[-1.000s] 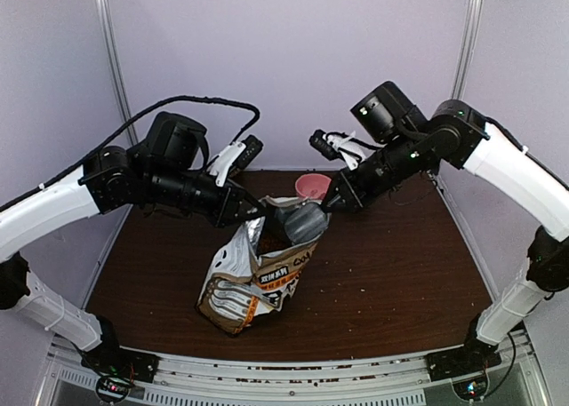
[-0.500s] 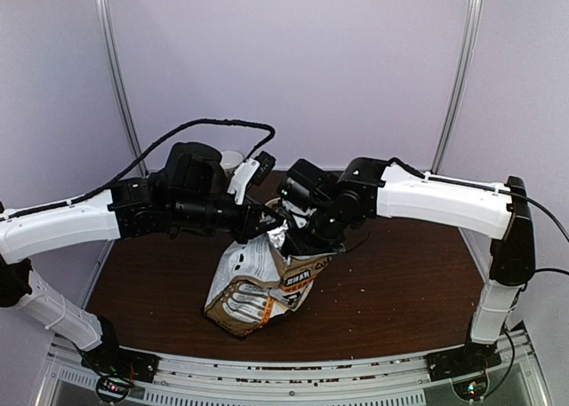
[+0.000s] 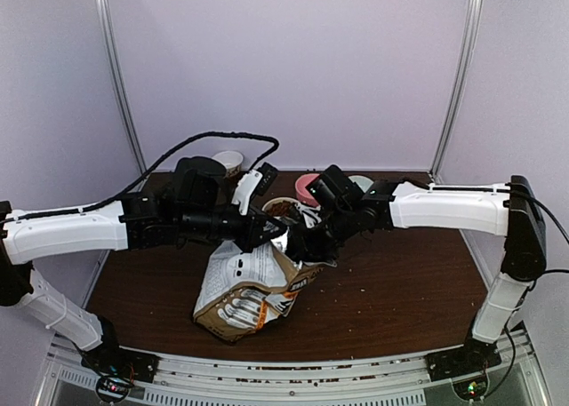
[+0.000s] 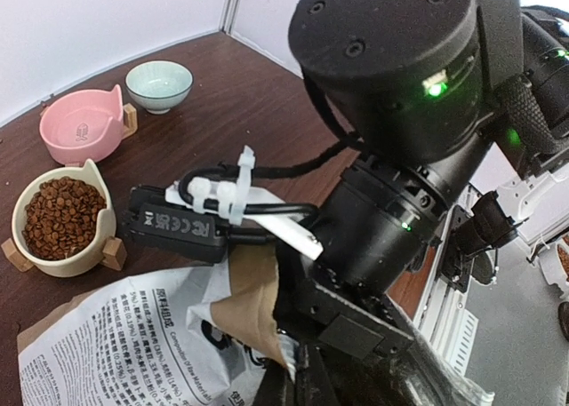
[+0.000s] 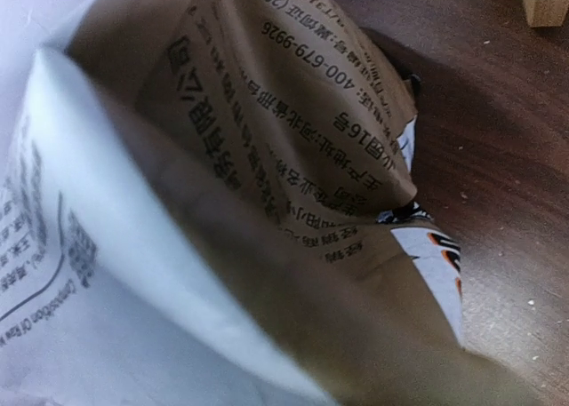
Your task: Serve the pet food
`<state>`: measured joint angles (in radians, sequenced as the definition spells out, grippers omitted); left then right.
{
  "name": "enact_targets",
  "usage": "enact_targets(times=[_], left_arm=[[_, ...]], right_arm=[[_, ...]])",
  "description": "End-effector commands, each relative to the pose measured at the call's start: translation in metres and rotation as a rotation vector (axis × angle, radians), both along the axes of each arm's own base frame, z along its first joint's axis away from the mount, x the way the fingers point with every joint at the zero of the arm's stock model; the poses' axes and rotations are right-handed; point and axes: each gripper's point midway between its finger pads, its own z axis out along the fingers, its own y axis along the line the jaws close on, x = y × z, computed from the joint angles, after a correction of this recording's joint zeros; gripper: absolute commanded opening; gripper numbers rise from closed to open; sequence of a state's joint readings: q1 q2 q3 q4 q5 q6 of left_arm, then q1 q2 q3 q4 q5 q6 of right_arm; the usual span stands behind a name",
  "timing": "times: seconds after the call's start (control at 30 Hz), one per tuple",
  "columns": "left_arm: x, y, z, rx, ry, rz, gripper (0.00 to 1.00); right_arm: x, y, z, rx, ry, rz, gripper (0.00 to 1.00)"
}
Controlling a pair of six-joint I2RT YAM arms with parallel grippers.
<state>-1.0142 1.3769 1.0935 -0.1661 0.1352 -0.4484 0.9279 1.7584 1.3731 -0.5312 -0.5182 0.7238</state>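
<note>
**A:** What is the left gripper (image 3: 265, 233) doing?

**B:** Its jaws are closed down tight, and it looks pinched on the rim of the bag (image 3: 242, 286). I'd guess it holds the mouth up and open so the other arm can reach in.

**A:** And the right gripper (image 3: 305, 244)?

**B:** It's down at the bag's mouth, just beside the left one. Its wrist view shows mostly printed paper and some of the table, none of its own fingers. I cannot tell whether it is wide, narrow or holding anything.

**A:** Where is the pet food (image 4: 59, 216)?

**B:** A heap of it lies in the cream bowl (image 4: 67, 264), which stands just behind the bag's mouth, under the two wrists. Whatever is inside the bag is hidden. A few crumbs are scattered on the table (image 3: 400, 282).

**A:** What else is about?

**B:** A pink bowl (image 4: 82, 126) and a pale green bowl (image 4: 158, 84) sit farther back, and both look empty. There's a white cup (image 3: 229, 161) at the back left.

**A:** What gets in the way?

**B:** The two wrists crowd close over the opening, and the bag stands tilted and slack. If the pinch slips, the mouth could fold shut. The filled bowl is near enough to be knocked on any lift out toward the empty bowls.
</note>
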Motion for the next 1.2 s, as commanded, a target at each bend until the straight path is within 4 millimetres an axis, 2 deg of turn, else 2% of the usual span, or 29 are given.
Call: enact_targets(times=[0.0,0.17,0.4,0.67,0.97,1.17], left_arm=[[0.003,0.000,0.005,-0.017,-0.017,0.016,0.00],[0.003,0.007,0.016,-0.020,-0.035,0.037,0.00],[0.004,0.024,0.034,0.002,-0.043,0.091,0.00],[0.002,0.036,0.056,-0.020,-0.052,0.120,0.00],[-0.006,0.042,0.068,-0.046,-0.084,0.091,0.00],[-0.002,0.048,0.072,-0.046,-0.090,0.129,0.00]], right_arm=[[-0.031,0.024,0.048,0.267,0.177,0.095,0.00],[-0.034,0.020,0.082,0.381,0.220,0.104,0.00],[-0.028,0.000,0.129,0.523,0.238,0.063,0.00],[-0.019,-0.033,0.158,0.618,0.255,-0.042,0.00],[0.001,-0.064,0.146,0.653,0.293,-0.196,0.00],[0.004,-0.072,0.152,0.692,0.293,-0.213,0.00]])
